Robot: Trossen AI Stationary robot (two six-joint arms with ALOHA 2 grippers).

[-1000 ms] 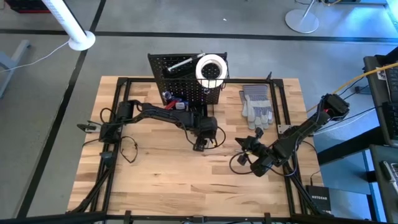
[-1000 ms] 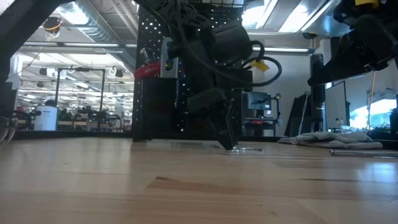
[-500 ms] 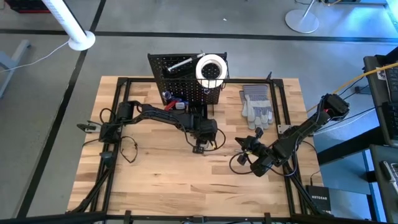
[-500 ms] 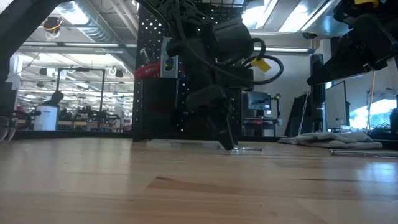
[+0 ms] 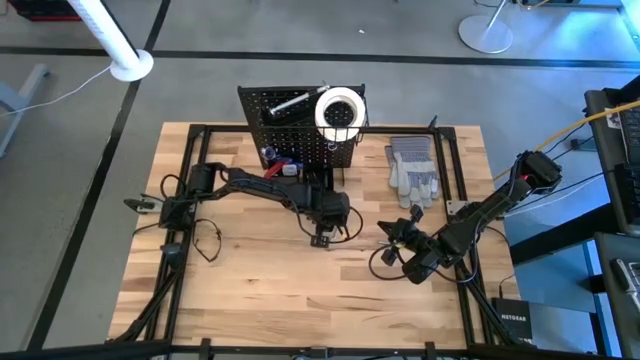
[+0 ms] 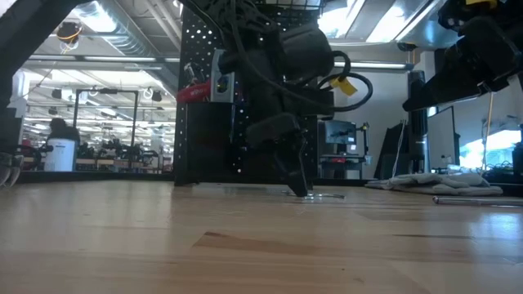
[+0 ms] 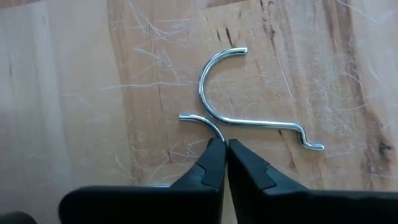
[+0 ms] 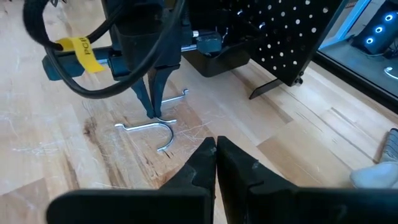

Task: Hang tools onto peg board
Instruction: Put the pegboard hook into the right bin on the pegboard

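Note:
Two silver wire hooks lie flat on the wooden table in front of the peg board (image 5: 300, 125): a large one (image 7: 249, 118) with a C-shaped bend and a long shank, and a similar one (image 7: 199, 119) partly hidden by my left gripper. My left gripper (image 7: 225, 149) points down at the table and is shut on the second hook. My right gripper (image 8: 216, 144) hovers shut and empty, to the right of the hooks (image 5: 398, 235). A white tape roll (image 5: 340, 110) and a silver tool (image 5: 290, 102) hang on the peg board. My left gripper pinches the curved end of the second hook (image 7: 214, 130) between its two fingertips. The fingers (image 8: 154, 106) come from above, pointing down. The hook lies on the table, and its free end (image 7: 183, 116) sticks out past the fingertips.
Grey work gloves (image 5: 412, 168) lie at the back right of the table. A black bin (image 8: 217, 53) with red-handled tools sits at the foot of the peg board. Bare wood stretches across the table's near half (image 5: 300, 300).
My left gripper has shut on the second hook while staying over the same spot on the table. Both hooks lie where they were.

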